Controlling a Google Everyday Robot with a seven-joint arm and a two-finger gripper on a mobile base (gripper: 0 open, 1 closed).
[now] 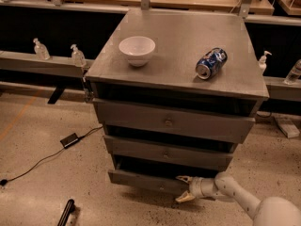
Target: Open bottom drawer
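One gripper (184,188) at bottom drawer (141,179), bowl (137,50), can (211,63) atop cabinet (178,32)

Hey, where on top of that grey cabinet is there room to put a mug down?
The cabinet top is bare between the bowl and the can, along the whole back edge, and in front of the bowl. Crowded only low down: the gripper sits at the bottom drawer's right end.
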